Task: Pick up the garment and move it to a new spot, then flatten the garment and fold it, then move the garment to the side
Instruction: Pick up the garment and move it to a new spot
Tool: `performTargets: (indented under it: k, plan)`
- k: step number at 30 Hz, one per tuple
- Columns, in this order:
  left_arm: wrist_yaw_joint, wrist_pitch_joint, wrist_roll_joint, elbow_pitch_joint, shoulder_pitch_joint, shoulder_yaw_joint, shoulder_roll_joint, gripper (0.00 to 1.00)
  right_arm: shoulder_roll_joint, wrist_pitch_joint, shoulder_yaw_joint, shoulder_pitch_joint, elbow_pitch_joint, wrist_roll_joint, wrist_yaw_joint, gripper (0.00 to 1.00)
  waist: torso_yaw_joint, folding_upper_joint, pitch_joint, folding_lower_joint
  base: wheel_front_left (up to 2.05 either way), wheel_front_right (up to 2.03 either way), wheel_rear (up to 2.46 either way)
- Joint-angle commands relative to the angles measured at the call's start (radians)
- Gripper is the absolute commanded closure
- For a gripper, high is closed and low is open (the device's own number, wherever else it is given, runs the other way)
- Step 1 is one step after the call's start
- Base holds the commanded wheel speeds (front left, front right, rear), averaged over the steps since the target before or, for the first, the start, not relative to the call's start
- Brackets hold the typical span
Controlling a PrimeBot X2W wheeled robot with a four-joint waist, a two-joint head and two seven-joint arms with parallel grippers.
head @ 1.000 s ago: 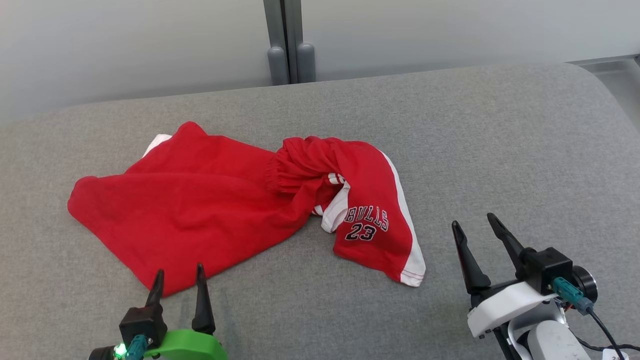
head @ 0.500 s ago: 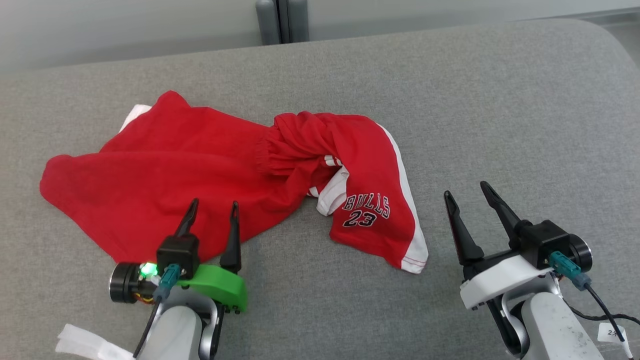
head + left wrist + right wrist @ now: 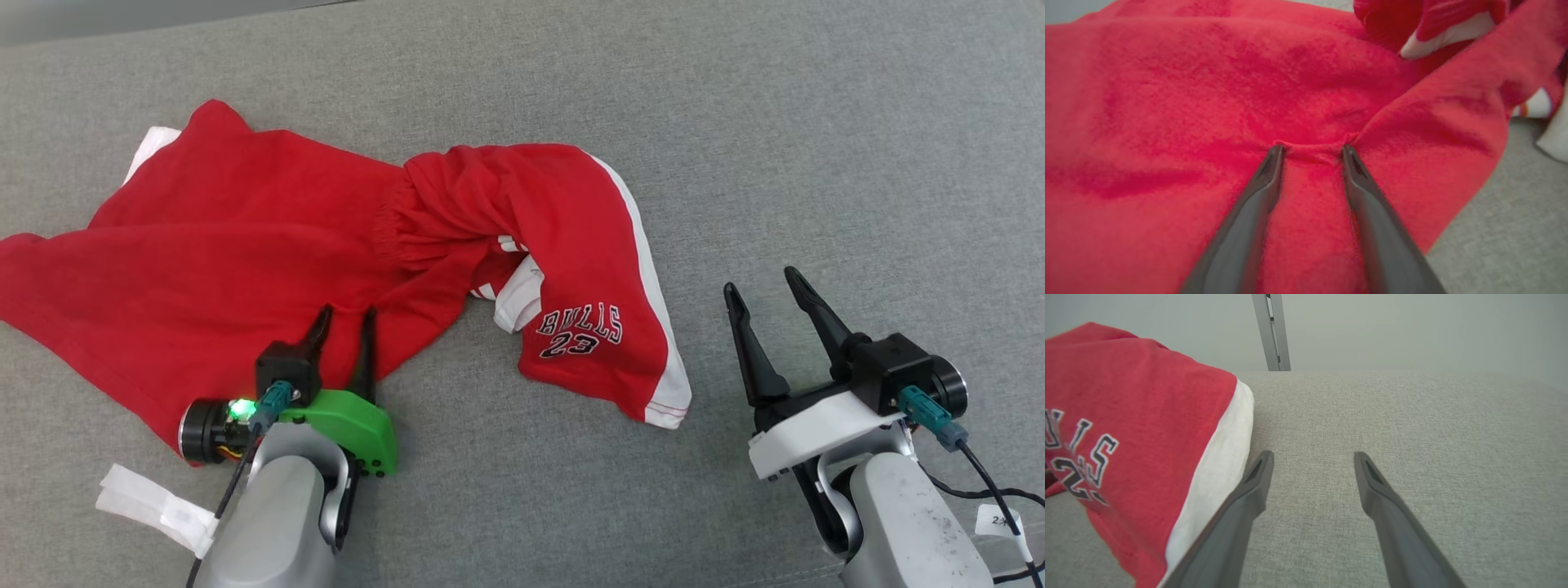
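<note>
The garment (image 3: 245, 237) is a pair of red shorts with white side stripes and a "BULLS 23" print, lying crumpled on the grey cushion (image 3: 816, 147). My left gripper (image 3: 347, 314) rests on its near edge. In the left wrist view the left gripper (image 3: 1312, 149) has both tips pressed into the red cloth (image 3: 1208, 81), a small ridge of fabric bunched between them, jaws still apart. My right gripper (image 3: 761, 280) stands open over bare cushion, right of the printed leg. The right wrist view has the right gripper (image 3: 1313, 455) empty beside the white stripe of the garment (image 3: 1135, 416).
The grey cushion stretches wide to the right and toward the back. A grey post (image 3: 1271, 330) stands behind its far edge against a pale wall. A white tag (image 3: 147, 502) hangs by my left forearm, and a small paper label (image 3: 996, 518) by my right.
The head camera has tilted down. My left gripper has advanced onto the garment's near edge and its jaws have narrowed around a ridge of cloth. The right gripper has moved down and sideways.
</note>
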Motion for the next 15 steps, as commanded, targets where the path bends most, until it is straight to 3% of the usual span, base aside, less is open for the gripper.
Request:
performTargets:
  k: [1, 6, 11, 15]
  plan:
    - [-0.008, 0.042, -0.026, 0.08, 0.052, -0.017, 0.005, 1.0, -0.003, -0.001, -0.004, 0.005, 0.005, 0.004, -0.001, 0.0, 0.005, -0.0001, -0.011, 0.0, 0.0, 0.0, 0.0]
    - [0.016, 0.036, -0.081, 0.047, 0.062, -0.04, 0.001, 1.0, -0.003, -0.001, -0.009, 0.022, 0.012, 0.008, -0.001, 0.0, 0.031, -0.0001, -0.06, 0.0, 0.0, 0.0, 0.0]
    - [0.038, 0.023, -0.064, -0.145, 0.022, 0.001, 0.005, 1.0, -0.003, -0.001, -0.015, 0.044, 0.015, 0.014, -0.001, 0.0, 0.07, -0.0001, -0.122, 0.0, 0.0, 0.0, 0.0]
    - [0.022, 0.023, -0.024, -0.31, -0.007, 0.045, 0.006, 1.0, -0.003, -0.001, -0.02, 0.062, 0.02, 0.02, -0.001, 0.0, 0.101, -0.0001, -0.168, 0.0, 0.0, 0.0, 0.0]
